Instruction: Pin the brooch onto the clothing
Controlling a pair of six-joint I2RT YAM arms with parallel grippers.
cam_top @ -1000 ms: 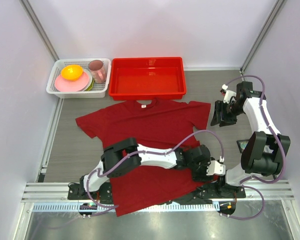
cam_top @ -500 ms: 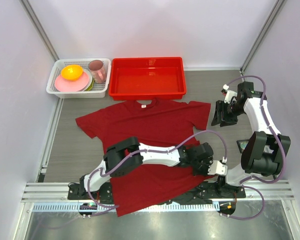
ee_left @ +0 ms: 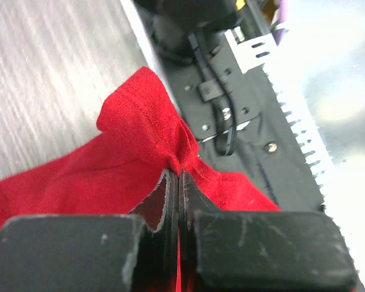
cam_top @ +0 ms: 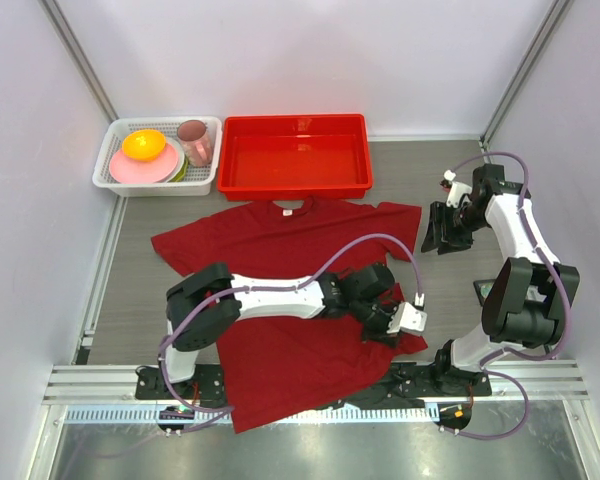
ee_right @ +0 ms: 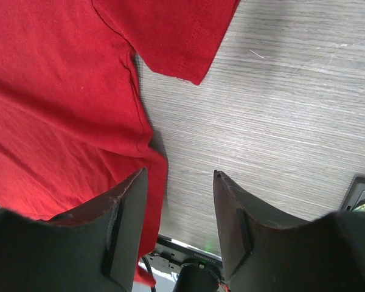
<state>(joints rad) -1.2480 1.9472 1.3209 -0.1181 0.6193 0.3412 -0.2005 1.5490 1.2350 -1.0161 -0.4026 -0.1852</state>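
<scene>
One garment: the dark red T-shirt (cam_top: 280,250) lies spread on the grey counter (cam_top: 130,300), between the arm bases and the red plastic tray (cam_top: 293,188).
Long axis: runs from the near edge to the far edge, collar to hem.
Collar direction: points at the far edge, just short of the tray; the hem reaches the rail at the arm bases.
Sleeves: spread out to the left and to the right.
Left pincer (cam_top: 378,318): closed on a fold of the T-shirt near its right-hand lower edge. In the wrist view the fingers (ee_left: 168,194) meet with the cloth (ee_left: 109,176) pinched between them, and the cloth rises to a ridge at the grip.
Right pincer (cam_top: 442,232): jaws apart and gripping nothing, above bare counter just beside the right sleeve. The wrist view shows the T-shirt edge (ee_right: 61,91) and the counter (ee_right: 280,121) beneath it.
Change since one second ago: the left pincer has closed and moved away from the right arm's base, further over the shirt; the left elbow has swung to the left. The right arm is almost unchanged.
Writing: the white neck label (cam_top: 288,210) sits inside the collar; its print is too small to read.
Far left corner: a white basket (cam_top: 155,188) holds a pink cup (cam_top: 194,140), a yellow bowl (cam_top: 144,145) and a pink plate (cam_top: 140,170).
</scene>
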